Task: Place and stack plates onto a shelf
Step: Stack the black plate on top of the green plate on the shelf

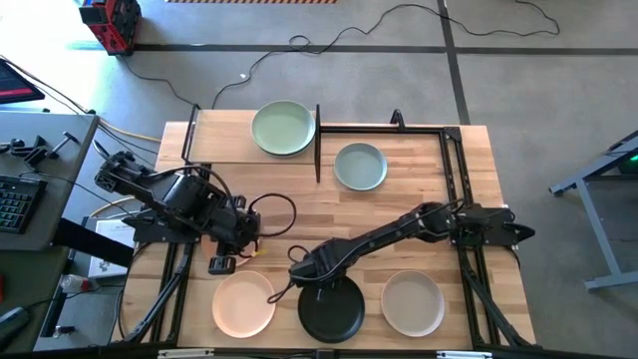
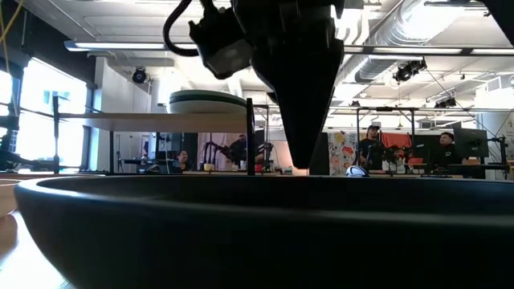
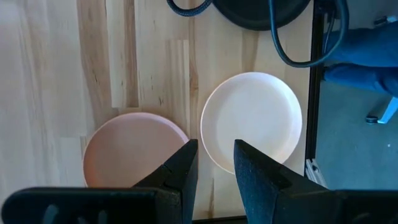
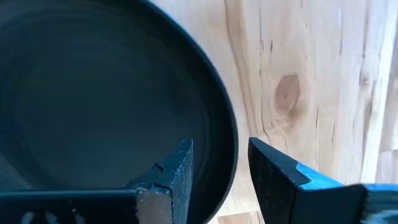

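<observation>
The black plate (image 1: pixel 334 314) lies at the table's near edge between a pale pinkish plate (image 1: pixel 243 303) and a beige plate (image 1: pixel 413 302). My right gripper (image 4: pixel 217 152) is open, pointing down over the black plate's far rim (image 4: pixel 231 143), one finger over the inside and one over the wood. A pale green plate (image 1: pixel 284 128) rests on the shelf (image 1: pixel 224 140). A blue-grey plate (image 1: pixel 360 166) lies on the table beside it. My left gripper (image 3: pixel 216 152) hangs open, high above a peach-pink plate (image 3: pixel 124 149) and a whitish plate (image 3: pixel 252 121).
Black frame rails (image 1: pixel 454 170) run along the table's right side and far edge. Cables (image 1: pixel 279 214) loop between the arms. A desk with a keyboard (image 1: pixel 15 199) stands left of the table. People sit in the room beyond (image 2: pixel 373 144).
</observation>
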